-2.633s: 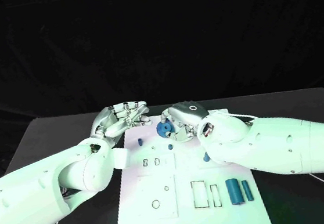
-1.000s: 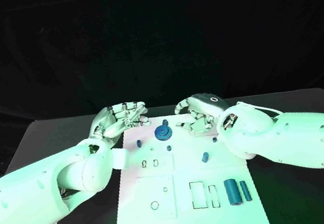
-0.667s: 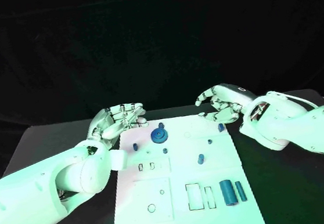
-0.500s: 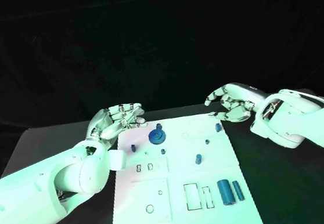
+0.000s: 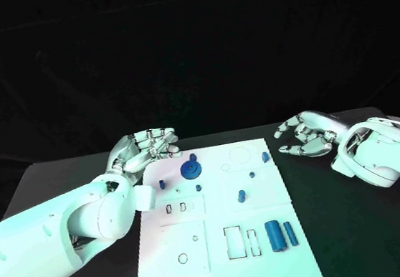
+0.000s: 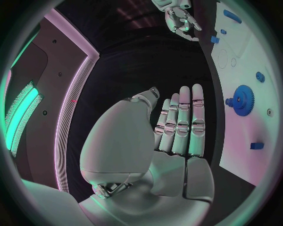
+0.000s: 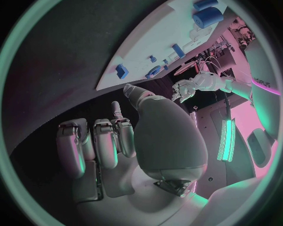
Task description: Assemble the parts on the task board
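Note:
The white task board (image 5: 207, 268) lies in the middle of the black table. A blue gear (image 5: 191, 168) lies flat near its far end, also seen as the blue gear (image 6: 242, 100) in the left wrist view. Small blue parts (image 5: 240, 195) are scattered over the far half. Two blue cylinders (image 5: 275, 234) lie near the front right. My left hand (image 5: 146, 148) hovers at the board's far left corner, fingers straight and empty (image 6: 177, 122). My right hand (image 5: 308, 135) is off the board's far right edge, loosely curled and holding nothing (image 7: 106, 141).
Bare black table lies on both sides of the board and in front of it. My two white forearms come in low from the left and right edges. Several empty slots and holes mark the board's near half (image 5: 237, 241).
My right hand has let go of the blue gear and drawn back to the right, off the board. The gear stays lying flat. My left hand has kept its place.

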